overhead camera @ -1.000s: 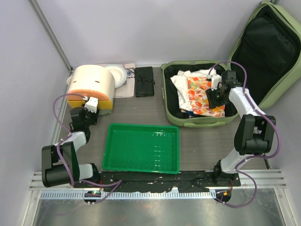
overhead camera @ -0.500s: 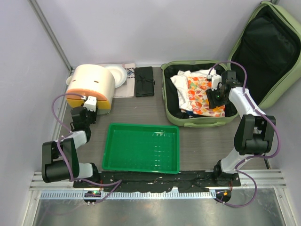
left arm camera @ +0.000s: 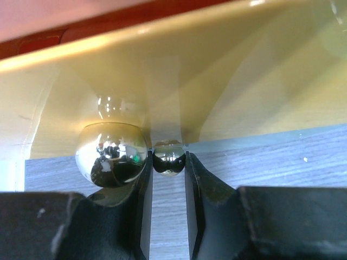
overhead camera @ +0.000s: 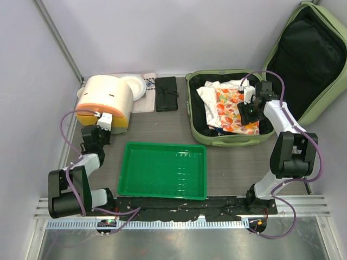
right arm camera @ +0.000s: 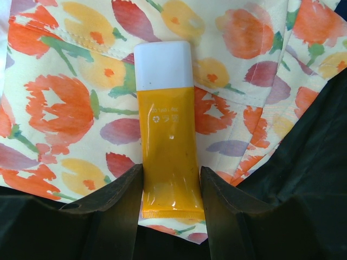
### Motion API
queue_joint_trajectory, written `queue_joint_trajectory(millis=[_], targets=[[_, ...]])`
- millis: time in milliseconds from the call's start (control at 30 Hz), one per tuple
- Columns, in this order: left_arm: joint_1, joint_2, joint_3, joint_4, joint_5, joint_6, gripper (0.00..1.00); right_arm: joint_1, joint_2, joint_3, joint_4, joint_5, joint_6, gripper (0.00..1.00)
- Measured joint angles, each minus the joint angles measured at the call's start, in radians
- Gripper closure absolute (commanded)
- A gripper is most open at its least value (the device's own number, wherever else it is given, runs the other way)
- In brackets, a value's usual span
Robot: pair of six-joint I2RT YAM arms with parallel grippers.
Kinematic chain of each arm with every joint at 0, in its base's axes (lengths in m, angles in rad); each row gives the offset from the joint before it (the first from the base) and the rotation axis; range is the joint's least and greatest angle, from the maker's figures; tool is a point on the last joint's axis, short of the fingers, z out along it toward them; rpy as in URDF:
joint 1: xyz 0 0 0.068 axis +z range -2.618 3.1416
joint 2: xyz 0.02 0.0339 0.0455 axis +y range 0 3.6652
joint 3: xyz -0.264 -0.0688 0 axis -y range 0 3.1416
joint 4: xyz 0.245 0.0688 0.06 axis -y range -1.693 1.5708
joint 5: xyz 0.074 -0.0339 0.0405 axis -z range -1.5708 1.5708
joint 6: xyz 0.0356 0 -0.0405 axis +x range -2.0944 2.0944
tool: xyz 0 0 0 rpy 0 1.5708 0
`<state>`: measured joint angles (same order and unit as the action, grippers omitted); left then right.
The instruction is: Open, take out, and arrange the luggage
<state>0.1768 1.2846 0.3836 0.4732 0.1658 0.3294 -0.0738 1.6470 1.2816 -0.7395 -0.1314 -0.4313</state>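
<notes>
We have the luggage lying open far right on the grey counter, its lid leaning on the pale wall. Inside it, the right claw clamps an orange tube over floral cloth. The left claw is nearly together at the cream container, well left; it grips a small shiny ball. The green tray lies between, nearer us.

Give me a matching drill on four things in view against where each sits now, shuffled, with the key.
1 yellow tube
2 black pouch
3 green tray
4 small shiny ball

A between the left tool's fingers
B between the right tool's fingers, on the floral cloth in the luggage
C left of the luggage, far side of the table
D middle of the table's near side

Pairs: 1-B, 2-C, 3-D, 4-A
</notes>
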Motion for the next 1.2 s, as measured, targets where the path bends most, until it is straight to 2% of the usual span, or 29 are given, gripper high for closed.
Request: queue_joint_trajectory(millis=[500,1000,1133,1200], targets=[[0.008,-0.237,-0.101,-0.169,0.001,0.068,0.99,0.000,0.000,0.000,-0.001,0.000,-0.008,0.49],[0.009,-0.593,-0.302,-0.236,0.015,0.229,1.00,0.000,0.000,0.004,-0.002,-0.002,-0.011,0.48],[0.009,-0.668,-0.304,-0.322,0.016,0.278,1.00,0.000,0.000,0.008,-0.006,-0.008,-0.012,0.40],[0.009,-0.717,-0.312,-0.359,0.019,0.302,1.00,0.002,0.000,0.022,-0.026,-0.034,-0.017,0.31]])
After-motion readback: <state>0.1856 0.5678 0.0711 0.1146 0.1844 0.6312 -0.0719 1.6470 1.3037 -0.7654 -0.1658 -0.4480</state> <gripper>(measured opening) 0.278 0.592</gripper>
